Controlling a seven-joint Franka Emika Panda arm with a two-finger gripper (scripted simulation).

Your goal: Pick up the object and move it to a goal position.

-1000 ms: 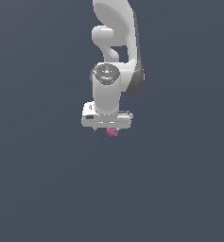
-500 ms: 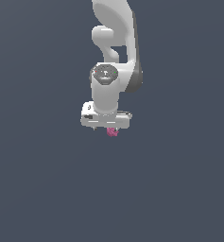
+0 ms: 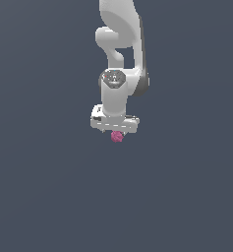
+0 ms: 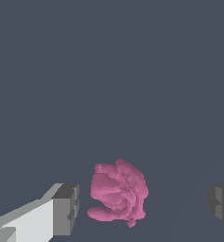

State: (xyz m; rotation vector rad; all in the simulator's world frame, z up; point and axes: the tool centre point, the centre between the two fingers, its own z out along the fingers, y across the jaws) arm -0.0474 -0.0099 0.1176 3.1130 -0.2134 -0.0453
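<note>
Fingers (image 4: 66,208) spread wide, gripping nothing; pink object (image 4: 118,196) sits on the surface (image 4: 108,71) between them, nearer one pad, gap on both sides. Risk: off-centre closing shoves or rolls the lumpy blob out of the grasp. Arm (image 3: 119,54) above; no labels or writing visible anywhere.

Shows a plain dark grey-blue surface (image 4: 108,71) filling the whole wrist view. Frames a magenta-pink lumpy object (image 4: 118,191), bumpy and folded, irregular in outline. Catches the gripper (image 4: 144,202) spread wide, with dark grey fingertips (image 4: 66,209) at either side of the object and clear gaps between. Puts one pad close beside the blob, not touching; leaves the other (image 4: 220,204) well apart at the frame's edge, partly cut off.
</note>
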